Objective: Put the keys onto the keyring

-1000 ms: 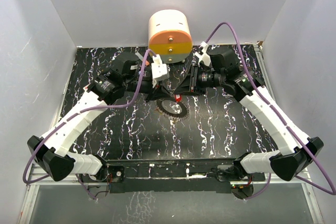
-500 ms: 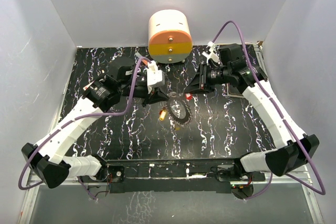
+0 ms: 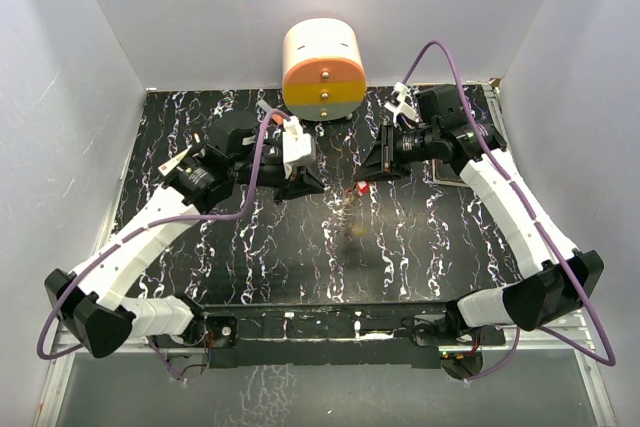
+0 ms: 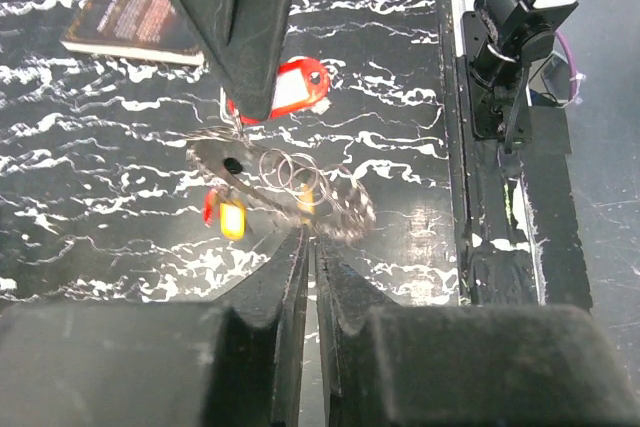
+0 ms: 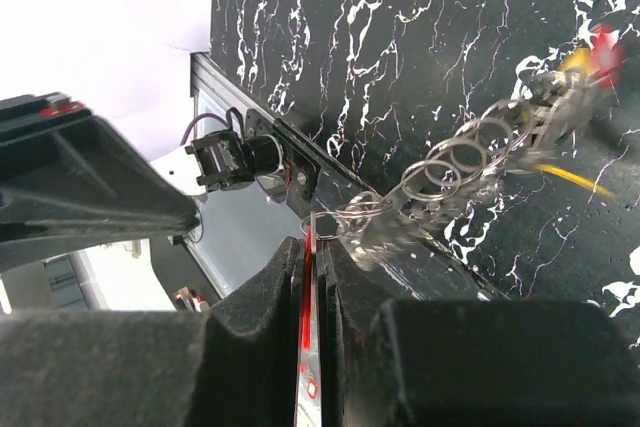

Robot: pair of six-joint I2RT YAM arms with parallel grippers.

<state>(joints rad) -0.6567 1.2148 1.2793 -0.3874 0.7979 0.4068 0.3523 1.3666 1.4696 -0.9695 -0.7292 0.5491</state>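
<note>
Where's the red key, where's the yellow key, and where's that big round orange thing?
red key (image 4: 292, 87): left wrist view, on its white middle.
yellow key (image 4: 232, 219): left wrist view, on its yellow body.
round drawer unit (image 3: 305, 77): top view, on its orange front.

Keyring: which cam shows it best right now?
Left wrist. The keyring sits mid-frame just beyond the left pincer, and its toothed rim is readable though motion-blurred. The right wrist shows it partly blurred, with several wire loops clear, and top external gives only a faint blur.
</note>
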